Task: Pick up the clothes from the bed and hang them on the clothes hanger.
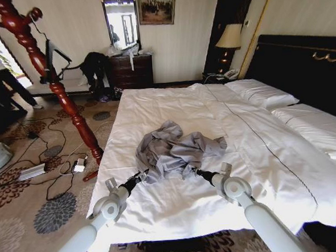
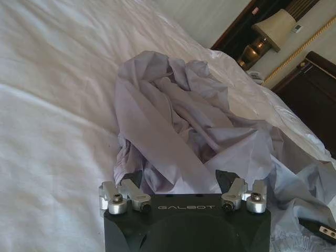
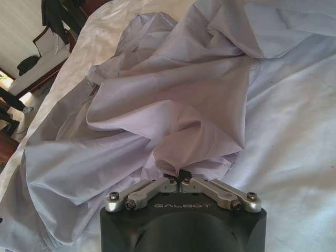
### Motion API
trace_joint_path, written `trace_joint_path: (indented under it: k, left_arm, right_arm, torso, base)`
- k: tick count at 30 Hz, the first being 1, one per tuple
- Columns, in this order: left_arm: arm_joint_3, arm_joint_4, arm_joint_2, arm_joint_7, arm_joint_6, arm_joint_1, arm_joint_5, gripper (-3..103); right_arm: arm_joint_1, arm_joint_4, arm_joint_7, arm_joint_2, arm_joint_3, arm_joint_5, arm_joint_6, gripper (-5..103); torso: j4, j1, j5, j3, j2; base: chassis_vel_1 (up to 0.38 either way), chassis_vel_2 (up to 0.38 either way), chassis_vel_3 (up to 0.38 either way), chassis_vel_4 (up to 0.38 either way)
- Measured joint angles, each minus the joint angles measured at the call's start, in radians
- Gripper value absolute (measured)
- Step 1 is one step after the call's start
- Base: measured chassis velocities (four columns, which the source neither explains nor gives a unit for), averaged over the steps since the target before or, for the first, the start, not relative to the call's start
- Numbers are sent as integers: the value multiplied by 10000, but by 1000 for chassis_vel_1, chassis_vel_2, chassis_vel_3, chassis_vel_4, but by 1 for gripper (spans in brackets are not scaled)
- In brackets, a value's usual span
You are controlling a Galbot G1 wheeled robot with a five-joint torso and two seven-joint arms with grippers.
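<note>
Head view: crumpled silvery-grey clothes (image 1: 175,150) heaped near the foot of the white bed (image 1: 173,111), close to the near edge and so within reach of both arms. Left tool (image 1: 142,175) at the heap's near left edge, right tool (image 1: 196,171) at its near right edge, one on each side, probably to lift the garment spread out rather than bunched. Black clothes hanger (image 1: 55,61) hooked on the reddish wooden pole stand (image 1: 51,82) off the bed's left side, well apart from the garment and not yet in use.

Left wrist view: left tool (image 2: 182,181) spread wide, fabric of the clothes (image 2: 178,126) lying between its fingers, not yet clamped.

Right wrist view: right tool (image 3: 178,178) narrowed to touching tips, a fold of the clothes (image 3: 168,105) pinched there, judged a firm hold.
</note>
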Motion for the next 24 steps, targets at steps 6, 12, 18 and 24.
trace_joint_path:
  k: [6, 12, 18, 24]
  left_arm:
    - [85, 308, -245, -74, 39, -275, -70, 92]
    - [314, 670, -576, -109, 54, -677, -75, 72]
    - [456, 871, -799, -161, 47, -901, -91, 50]
    - [500, 936, -807, -189, 55, -964, -93, 28]
  right_arm:
    - [-53, -8, -3, -31, 28, 0, 0, 0]
    - [-87, -8, -3, -51, 83, 6, 2, 0]
    - [-104, -6, 1, -43, 86, 17, 5, 0]
    - [-203, 74, 11, -45, 140, 54, 8, 0]
  torso:
    - [0, 0, 1, 0, 0]
    - [0, 0, 1, 0, 0]
    - [0, 0, 1, 0, 0]
    - [0, 0, 1, 0, 0]
  base:
    - [0, 0, 0, 0]
    - [0, 0, 0, 0]
    - [0, 0, 0, 0]
    - [0, 0, 0, 0]
